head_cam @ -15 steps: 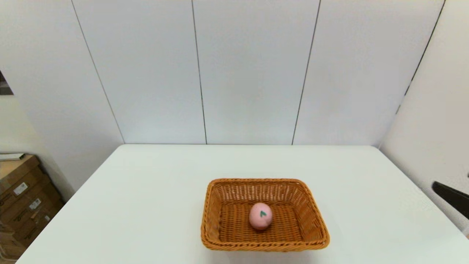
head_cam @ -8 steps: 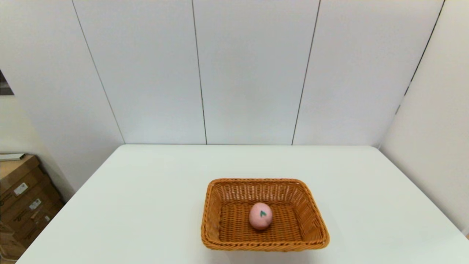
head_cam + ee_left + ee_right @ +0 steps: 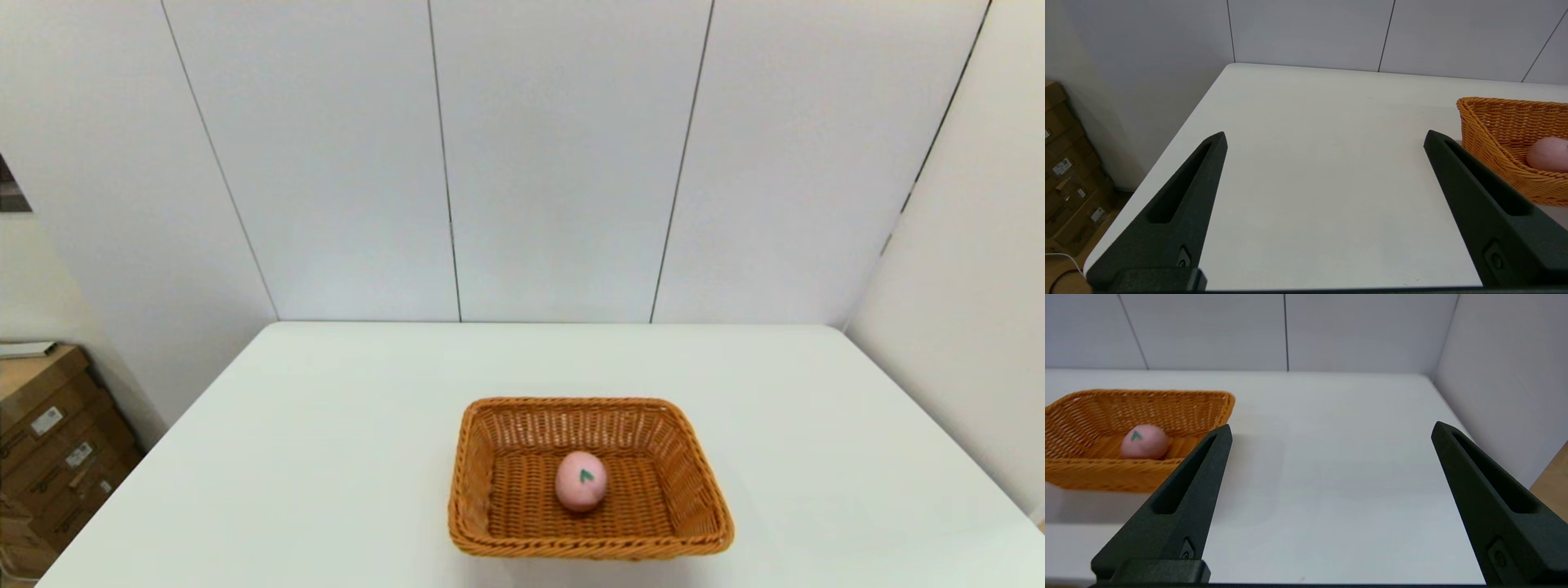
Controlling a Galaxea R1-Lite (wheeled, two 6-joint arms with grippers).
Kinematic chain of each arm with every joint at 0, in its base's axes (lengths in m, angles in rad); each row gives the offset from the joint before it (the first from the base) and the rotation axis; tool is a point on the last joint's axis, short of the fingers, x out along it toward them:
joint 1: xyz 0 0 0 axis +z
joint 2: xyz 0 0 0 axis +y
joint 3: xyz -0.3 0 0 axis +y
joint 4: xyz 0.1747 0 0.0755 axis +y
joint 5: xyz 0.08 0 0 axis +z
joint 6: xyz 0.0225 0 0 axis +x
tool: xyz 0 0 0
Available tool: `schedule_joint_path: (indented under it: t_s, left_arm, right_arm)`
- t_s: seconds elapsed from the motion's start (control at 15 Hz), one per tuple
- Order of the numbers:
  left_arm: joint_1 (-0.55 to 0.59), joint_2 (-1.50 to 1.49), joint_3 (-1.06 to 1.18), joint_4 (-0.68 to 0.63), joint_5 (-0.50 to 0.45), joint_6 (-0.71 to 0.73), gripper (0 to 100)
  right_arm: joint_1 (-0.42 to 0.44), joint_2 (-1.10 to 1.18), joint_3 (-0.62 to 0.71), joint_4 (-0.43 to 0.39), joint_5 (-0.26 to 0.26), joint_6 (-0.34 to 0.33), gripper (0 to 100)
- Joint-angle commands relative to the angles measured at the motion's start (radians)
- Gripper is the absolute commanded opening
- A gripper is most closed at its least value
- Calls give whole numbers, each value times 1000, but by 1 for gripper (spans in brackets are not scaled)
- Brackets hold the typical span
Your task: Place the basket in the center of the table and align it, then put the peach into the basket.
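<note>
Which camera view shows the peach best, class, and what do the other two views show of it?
The head view: the peach shows whole, from above, leaf mark up, inside the basket. The right wrist view shows it from the side, behind the near rim. The left wrist view shows only part of it at the picture's edge.

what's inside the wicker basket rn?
One small pink toy peach with a green leaf mark lies on the floor of the orange-brown woven wicker basket, near its middle. Nothing else shows inside; the weave under the peach is covered.
</note>
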Motion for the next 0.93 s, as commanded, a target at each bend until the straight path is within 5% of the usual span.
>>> schedule_joint_path:
  t_s: [0.07, 0.93]
  left_arm:
    - [1, 0, 0, 0, -1, 5, 100]
    - [0, 0, 0, 0, 0, 6, 100]
  right_arm:
    - [0, -7, 25, 29, 3, -52, 100]
    - [0, -7, 25, 26, -8, -8, 100]
